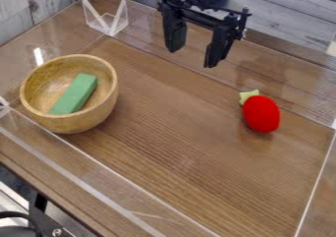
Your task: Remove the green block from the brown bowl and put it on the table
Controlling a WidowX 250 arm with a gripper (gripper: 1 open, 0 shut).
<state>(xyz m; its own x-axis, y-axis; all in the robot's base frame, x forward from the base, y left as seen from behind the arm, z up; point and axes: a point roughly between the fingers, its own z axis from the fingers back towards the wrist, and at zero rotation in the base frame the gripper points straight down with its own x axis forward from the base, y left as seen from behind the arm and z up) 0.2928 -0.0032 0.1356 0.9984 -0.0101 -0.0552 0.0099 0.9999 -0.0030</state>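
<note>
Resting in bowl: the green block point(75, 93) lies slanted inside the brown bowl point(39, 114) at left, its lower face hidden.
Edges: low clear walls rim the counter point(184, 152); the near-left wall stands just beside the bowl.
Open room: bare wood between the bowl and red strawberry point(261, 112).
Arm: cut off by the top edge.
Pincer point(192, 46): pointing down, fingers spread wide, holding nothing, well apart from the bowl.
</note>
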